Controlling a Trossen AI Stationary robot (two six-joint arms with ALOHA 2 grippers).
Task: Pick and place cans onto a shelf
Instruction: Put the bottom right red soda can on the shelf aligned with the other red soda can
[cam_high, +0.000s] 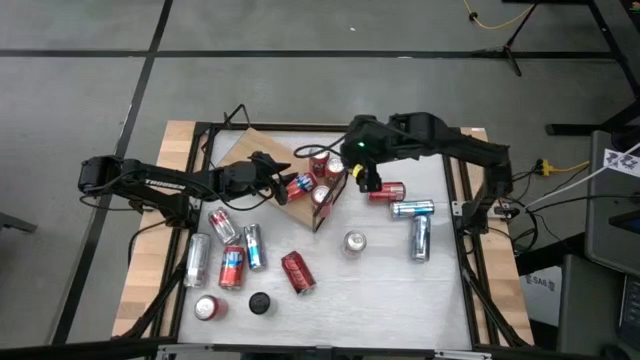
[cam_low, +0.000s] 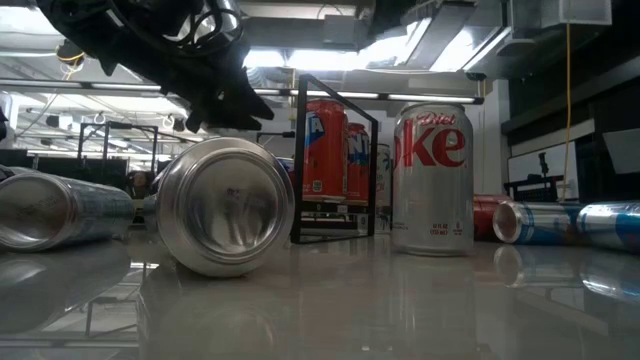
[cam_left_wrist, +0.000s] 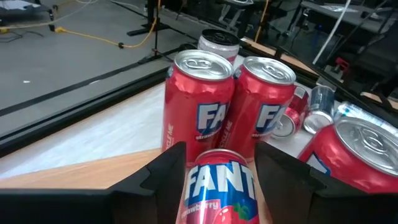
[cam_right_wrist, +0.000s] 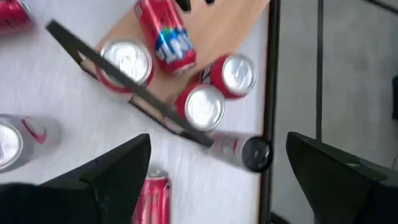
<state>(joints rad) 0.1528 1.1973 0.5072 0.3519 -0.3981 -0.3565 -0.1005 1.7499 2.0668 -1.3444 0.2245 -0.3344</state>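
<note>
The shelf is a light wooden board with a black frame at its right end. Three red cans stand on it by the frame; in the left wrist view two show close together. My left gripper is over the board, shut on a red Fanta can. My right gripper is open and empty, above the table just right of the frame. Below it a red can lies and a dark-topped can stands. My left gripper pinches the Fanta can's two curved sides between its two fingers. It comes roughly level from the table's left. The can's length runs along the fingers, its top toward the standing cans. In the right wrist view the can lies over the board.
Several cans lie on the white table: silver and red ones front left, a red one in the middle, and red and silver ones to the right. A silver can and a red one stand upright. A black-topped can stands near the front.
</note>
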